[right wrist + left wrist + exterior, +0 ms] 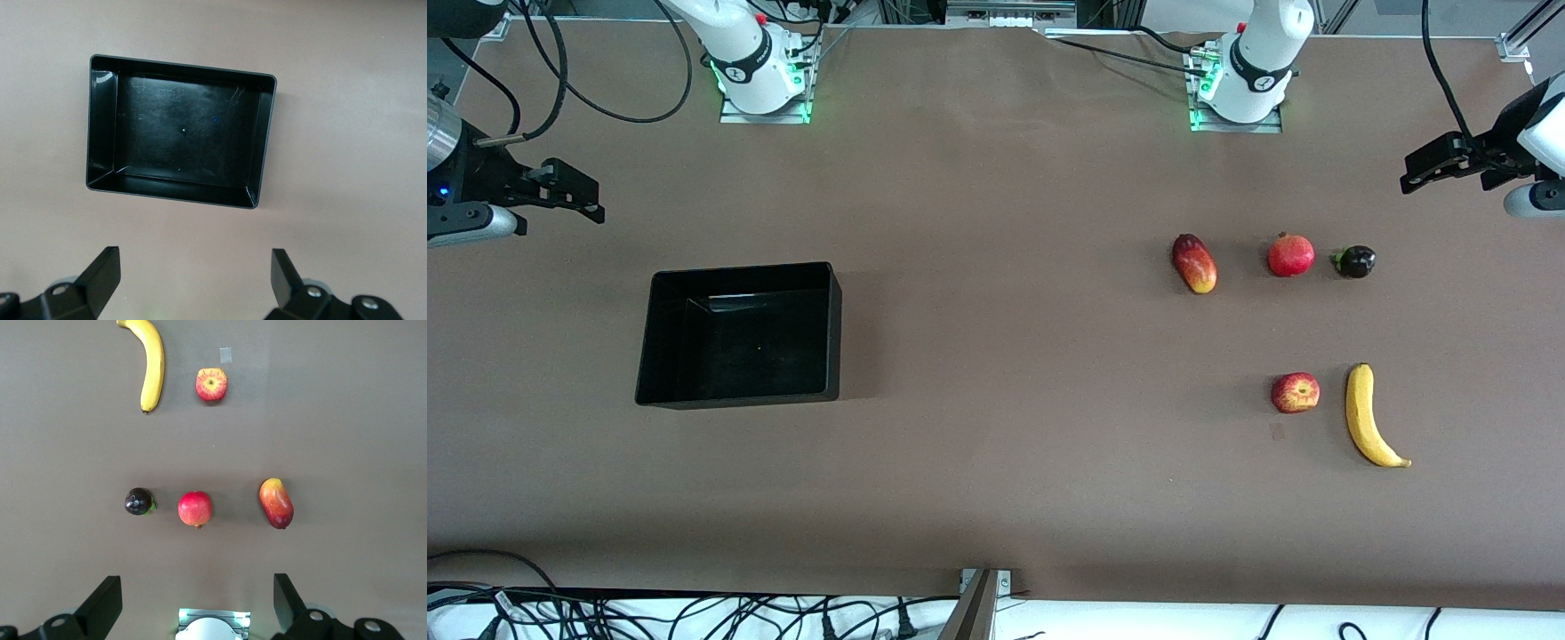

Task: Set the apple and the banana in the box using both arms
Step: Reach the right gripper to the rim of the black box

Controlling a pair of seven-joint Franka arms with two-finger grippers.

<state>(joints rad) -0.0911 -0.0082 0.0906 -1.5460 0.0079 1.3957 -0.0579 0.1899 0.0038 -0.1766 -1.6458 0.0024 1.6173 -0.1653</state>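
Left hand (1412,178) hangs up in the air over bare tabletop (996,427) at the left arm's end, fingers (100,607) spread wide with nothing between them. Right hand (591,203) does the same at the right arm's end, fingers (100,273) released and apart, nothing held.

Looking down from the left wrist you get all five fruits. The first row holds a dark purple fruit (1355,261) (looks like a mangosteen, though it's too small to be sure), a round red fruit (1290,255) with a crown tip just beside it, and a mango (1194,263) a bit apart, toward the middle of the tabletop. Nearer the front camera are the apple (1296,393) and the banana (1368,416), lying just beside each other but not touching, with the banana closer to the left arm's end. A small pale patch (226,355) sits on the tabletop by the apple.

The box (656,338) rests under the right wrist's view, toward the right arm's end, well apart from all the fruit. Inside it's just bare glossy black floor.
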